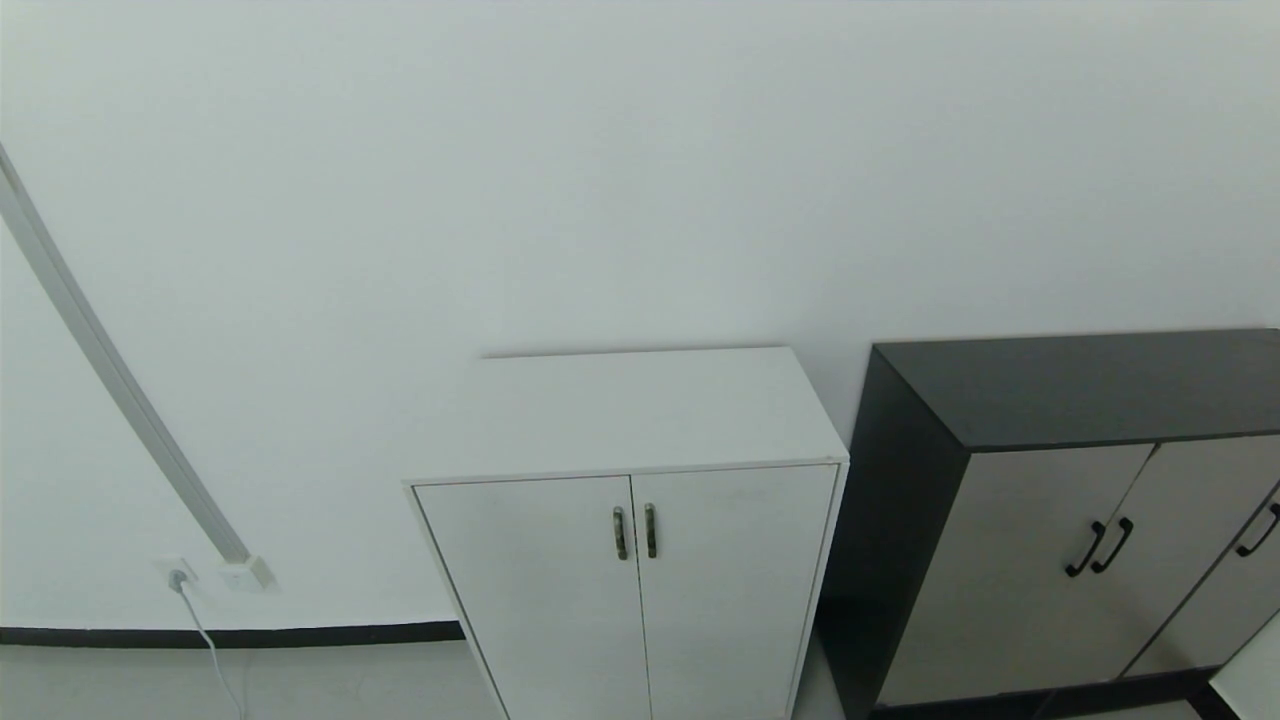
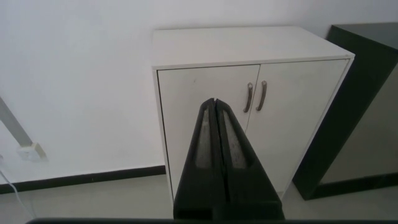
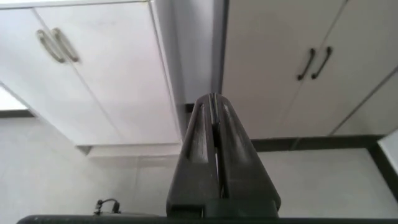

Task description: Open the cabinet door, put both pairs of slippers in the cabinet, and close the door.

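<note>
Shut white cabinet [image 1: 640, 590] against wall [image 1: 640, 180] beside black cabinet [image 1: 1000, 400]; left gripper [image 2: 214, 102] and right gripper [image 3: 214, 96] clenched, empty; risk: handles [image 1: 634, 532] closely paired, so a grab may catch both or slip off

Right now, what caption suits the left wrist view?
Left gripper, shut, pointing at the closed white cabinet.

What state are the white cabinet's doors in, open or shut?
Shut. Both doors of the white cabinet lie flush, the two handles side by side at the middle seam.
</note>
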Controlling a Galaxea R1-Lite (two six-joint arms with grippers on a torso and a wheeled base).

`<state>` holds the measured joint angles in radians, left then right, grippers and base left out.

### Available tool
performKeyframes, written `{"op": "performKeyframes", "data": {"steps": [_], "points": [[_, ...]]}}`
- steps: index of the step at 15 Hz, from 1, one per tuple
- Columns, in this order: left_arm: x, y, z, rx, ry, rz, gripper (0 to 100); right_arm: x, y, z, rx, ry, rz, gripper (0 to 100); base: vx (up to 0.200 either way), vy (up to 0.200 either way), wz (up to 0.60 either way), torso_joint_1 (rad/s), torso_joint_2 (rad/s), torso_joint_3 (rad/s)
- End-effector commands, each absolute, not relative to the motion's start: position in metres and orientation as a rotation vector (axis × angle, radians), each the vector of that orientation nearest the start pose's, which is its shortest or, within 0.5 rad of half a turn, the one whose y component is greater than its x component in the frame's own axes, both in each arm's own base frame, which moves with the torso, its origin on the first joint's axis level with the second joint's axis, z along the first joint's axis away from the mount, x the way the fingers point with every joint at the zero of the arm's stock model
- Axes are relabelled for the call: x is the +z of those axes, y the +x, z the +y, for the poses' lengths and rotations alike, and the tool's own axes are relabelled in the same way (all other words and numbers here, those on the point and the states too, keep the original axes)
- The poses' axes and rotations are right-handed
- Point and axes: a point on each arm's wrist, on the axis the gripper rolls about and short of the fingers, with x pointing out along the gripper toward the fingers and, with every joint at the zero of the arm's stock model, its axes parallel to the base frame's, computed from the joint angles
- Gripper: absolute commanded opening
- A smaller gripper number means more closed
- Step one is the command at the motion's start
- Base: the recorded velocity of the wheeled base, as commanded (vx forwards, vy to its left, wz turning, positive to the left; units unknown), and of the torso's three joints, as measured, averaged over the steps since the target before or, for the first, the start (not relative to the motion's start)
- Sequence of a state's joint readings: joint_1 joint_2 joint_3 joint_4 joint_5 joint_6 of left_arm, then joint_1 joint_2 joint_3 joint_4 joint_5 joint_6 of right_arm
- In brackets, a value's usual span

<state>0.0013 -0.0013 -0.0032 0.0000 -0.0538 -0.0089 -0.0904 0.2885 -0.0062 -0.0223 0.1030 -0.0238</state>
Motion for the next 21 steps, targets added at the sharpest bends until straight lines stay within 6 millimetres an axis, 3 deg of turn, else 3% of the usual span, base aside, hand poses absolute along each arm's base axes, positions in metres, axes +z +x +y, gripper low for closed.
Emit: {"op": "performKeyframes", "data": {"steps": [1,9,14,21], "points": [[0.076,-0.023,-0.001,-0.052,-0.009,-0.003,0,0.083,-0.001,0.002,-0.02,-0.007,0.239,0,0.0,0.0,0.0,0.0,0.0,0.0],[0.076,-0.023,-0.001,-0.052,-0.009,-0.003,0,0.075,-0.023,0.0,0.02,-0.035,0.001,0,0.0,0.0,0.0,0.0,0.0,0.0],[0.076,-0.023,-0.001,-0.052,-0.006,-0.003,0,0.077,-0.023,-0.002,-0.101,0.096,-0.016,0,0.0,0.0,0.0,0.0,0.0,0.0],[0.076,-0.023,-0.001,-0.052,-0.006,-0.003,0,0.076,-0.023,-0.002,-0.096,0.082,-0.013,0,0.0,0.0,0.0,0.0,0.0,0.0]]}}
